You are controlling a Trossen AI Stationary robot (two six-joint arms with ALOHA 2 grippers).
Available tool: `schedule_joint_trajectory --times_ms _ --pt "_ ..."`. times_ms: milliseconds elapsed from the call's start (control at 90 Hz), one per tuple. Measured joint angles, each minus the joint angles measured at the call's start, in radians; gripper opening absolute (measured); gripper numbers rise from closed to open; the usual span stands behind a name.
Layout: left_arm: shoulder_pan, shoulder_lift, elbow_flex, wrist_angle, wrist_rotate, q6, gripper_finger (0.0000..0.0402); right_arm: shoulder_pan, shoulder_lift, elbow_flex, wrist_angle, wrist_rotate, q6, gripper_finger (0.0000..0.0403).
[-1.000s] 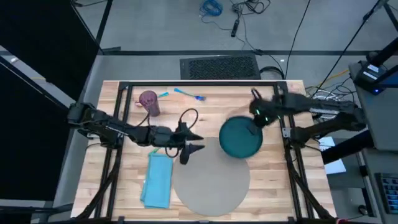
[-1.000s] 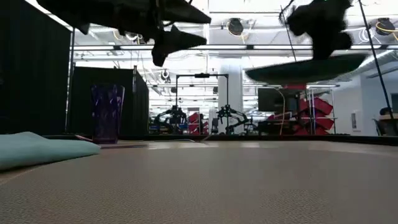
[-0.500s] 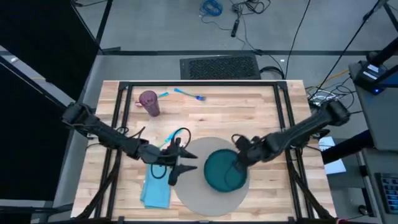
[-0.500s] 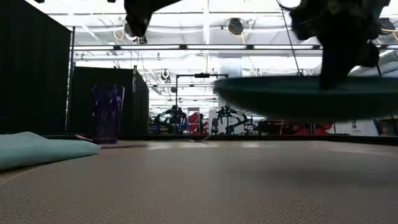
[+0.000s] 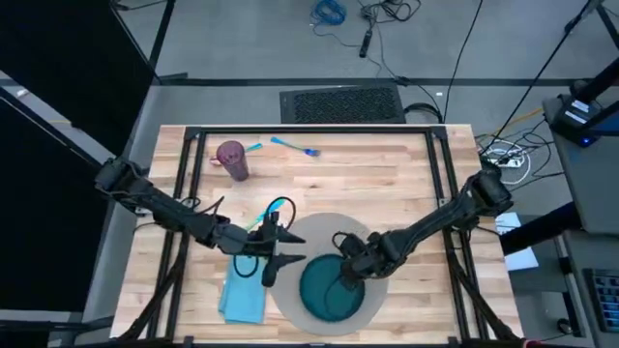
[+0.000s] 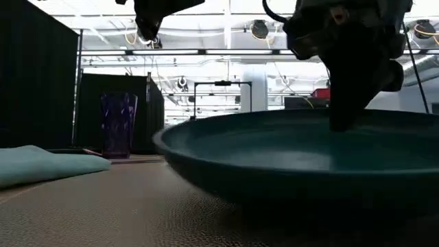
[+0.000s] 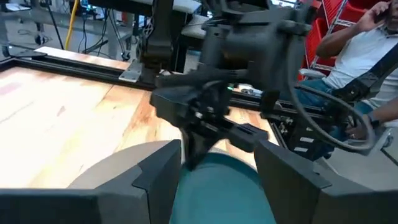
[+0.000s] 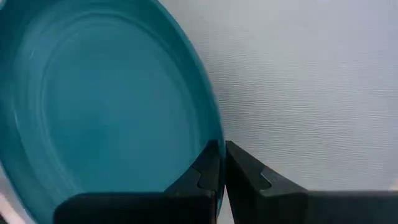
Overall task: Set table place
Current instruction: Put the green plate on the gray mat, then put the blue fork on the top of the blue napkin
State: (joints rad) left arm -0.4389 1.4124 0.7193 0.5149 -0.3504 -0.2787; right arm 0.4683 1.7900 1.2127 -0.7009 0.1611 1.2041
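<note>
Plate [image 5: 334, 287], dark teal, rigid and probably smooth, is clamped at its rim between the closed fingers of the right gripper [image 5: 350, 274] — a thin edge hold from which it could easily be tipped — over the near part of the grey placemat [image 5: 300, 232] on the table [image 5: 387, 169]. Compared with half a second ago, it has been carried nearer and lower, while the left gripper [image 5: 274, 253], fingers parted, is kept at the mat's left edge.

plate [image 6: 302, 161] cut off at right edge, placemat [image 5: 290, 290] partly covered
</note>
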Motion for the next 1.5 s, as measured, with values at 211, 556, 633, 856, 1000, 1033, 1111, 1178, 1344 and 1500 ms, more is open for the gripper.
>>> schedule_joint_trajectory --times_ms 211,556,633,856,1000,1033,1111,1178,1344,1500 --pt "0.0 0.0 0.0 -0.003 0.0 -0.001 0.0189 0.002 0.042 0.04 -0.002 -0.011 -0.009 0.0" --pt "0.0 0.0 0.0 -0.001 0.0 -0.003 0.0189 0.001 0.04 0.04 -0.003 -0.011 -0.014 0.0007" --pt "0.0 0.0 0.0 -0.001 0.0 -0.003 0.0189 0.001 0.04 0.04 -0.004 -0.019 -0.016 0.0021" --pt "0.0 0.0 0.0 -0.001 0.001 -0.003 0.0189 0.001 0.04 0.04 -0.006 -0.056 -0.02 0.0083" --pt "0.0 0.0 0.0 -0.001 0.001 -0.002 0.0189 0.001 0.04 0.04 -0.008 -0.056 -0.019 0.0124" --pt "0.0 0.0 0.0 -0.001 0.001 0.0 0.0189 0.001 0.04 0.04 -0.008 -0.056 -0.019 0.0132" --pt "0.001 0.0 0.0 -0.003 0.001 0.005 0.0189 0.001 0.04 0.04 -0.008 -0.055 -0.017 0.0149" --pt "0.003 0.0 0.0 -0.008 0.0 0.002 0.0189 0.001 0.04 0.04 -0.008 -0.055 -0.015 0.0161" --pt "0.015 0.001 0.0 -0.006 -0.019 -0.001 0.019 0.001 0.04 0.04 -0.006 -0.056 -0.065 0.0175" --pt "0.019 0.001 0.0 0.026 -0.02 -0.001 0.019 0.0 0.039 0.04 0.016 -0.057 -0.101 0.0169"
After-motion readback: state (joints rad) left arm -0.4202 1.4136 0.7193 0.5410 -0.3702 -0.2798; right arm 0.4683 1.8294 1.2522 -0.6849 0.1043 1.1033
